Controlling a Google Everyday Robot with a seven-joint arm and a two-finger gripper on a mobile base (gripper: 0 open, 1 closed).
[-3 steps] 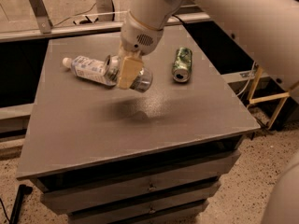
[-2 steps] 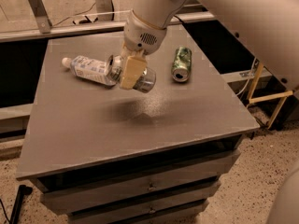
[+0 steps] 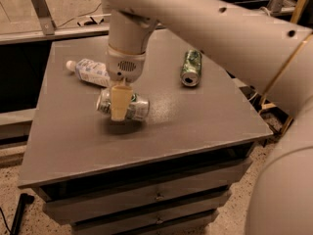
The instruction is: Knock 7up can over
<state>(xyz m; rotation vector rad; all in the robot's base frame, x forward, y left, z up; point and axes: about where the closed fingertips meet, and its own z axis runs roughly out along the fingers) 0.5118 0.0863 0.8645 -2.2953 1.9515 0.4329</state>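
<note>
Lab or workshop, likely: grey drawer desk [image 3: 195, 124], speckled floor [image 3: 12, 177] lower left, loose cable [image 3: 80, 18] and metal bracket [image 3: 41, 11] upper left; tool [image 3: 119, 106] hangs centre-left over the desk, releasing 7up can [image 3: 140, 109].

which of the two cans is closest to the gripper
The pale silver-grey 7up can, directly at the gripper near the middle of the table; the darker all-green can lies apart, farther right.

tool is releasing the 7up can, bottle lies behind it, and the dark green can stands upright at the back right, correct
No. The camera view shows the dark green can lying on its side at the back right, not upright. The rest holds: the tool is releasing the 7up can, with the bottle lying behind it.
</note>
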